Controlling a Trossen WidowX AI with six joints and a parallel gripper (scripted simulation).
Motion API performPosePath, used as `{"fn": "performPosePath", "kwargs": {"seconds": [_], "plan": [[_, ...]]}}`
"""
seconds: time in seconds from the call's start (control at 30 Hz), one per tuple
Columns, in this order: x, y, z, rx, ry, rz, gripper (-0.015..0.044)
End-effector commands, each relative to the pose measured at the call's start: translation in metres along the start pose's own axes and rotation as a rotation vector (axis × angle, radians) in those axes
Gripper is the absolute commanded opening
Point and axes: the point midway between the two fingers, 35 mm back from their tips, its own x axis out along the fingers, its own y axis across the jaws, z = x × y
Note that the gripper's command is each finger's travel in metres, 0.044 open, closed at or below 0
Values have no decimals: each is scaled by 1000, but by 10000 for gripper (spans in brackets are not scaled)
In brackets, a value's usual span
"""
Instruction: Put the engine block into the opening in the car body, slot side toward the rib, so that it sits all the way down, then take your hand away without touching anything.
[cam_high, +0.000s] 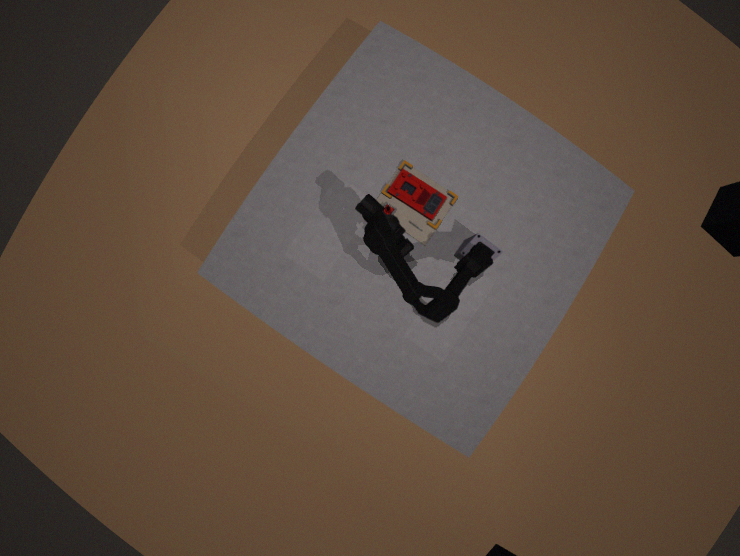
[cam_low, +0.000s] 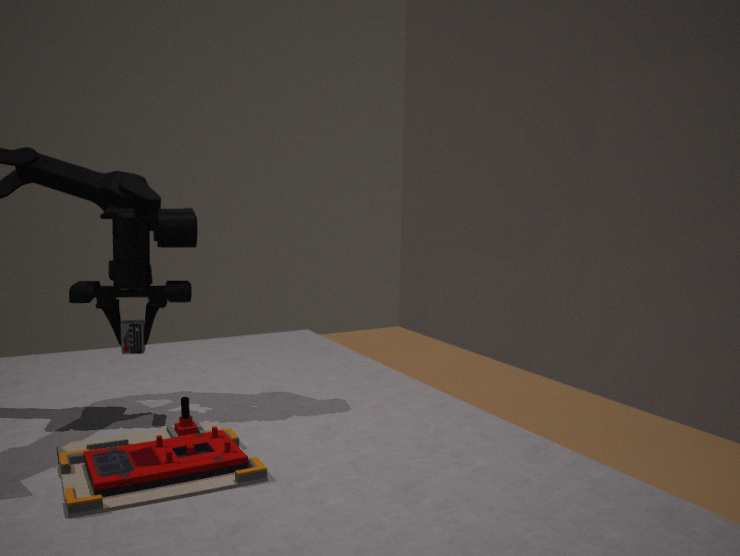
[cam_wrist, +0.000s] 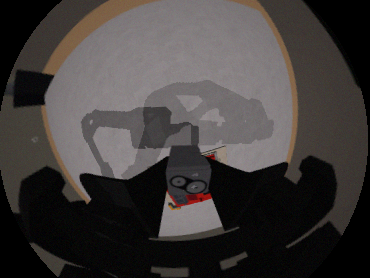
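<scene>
My gripper (cam_low: 133, 337) (cam_wrist: 185, 159) is shut on the grey engine block (cam_low: 132, 337) (cam_wrist: 188, 174) and holds it in the air, well above the table. In the top view the arm hides the block and the fingertips. The red car body (cam_high: 417, 194) (cam_low: 167, 460) lies flat on a pale base plate (cam_high: 422, 234) (cam_low: 149, 497) between yellow corner brackets. Its dark opening (cam_high: 408, 187) (cam_low: 193, 450) is visible and holds no block. In the wrist view the block and fingers cover much of the car body (cam_wrist: 191, 199).
A red part with an upright black pin (cam_high: 388, 209) (cam_low: 185, 418) stands at the plate's edge beside the car body. Small red pegs rise from the body. The plate lies on a grey mat (cam_high: 478, 131) (cam_low: 418, 478) over a tan table (cam_high: 149, 388) (cam_low: 538, 394).
</scene>
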Motion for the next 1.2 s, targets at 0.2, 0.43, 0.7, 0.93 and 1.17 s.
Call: {"fn": "performPosePath", "kwargs": {"seconds": [0.2, 0.43, 0.7, 0.93, 1.17], "plan": [[-5, 1, 1, -10, -12, -10, 0], [9, 1, 0, -10, -9, -10, 0], [7, 2, 3, -9, 80, -8, 0], [10, 3, 10, -5, 289, -2, 0], [13, 3, 17, 0, 526, 0, 0]]}}
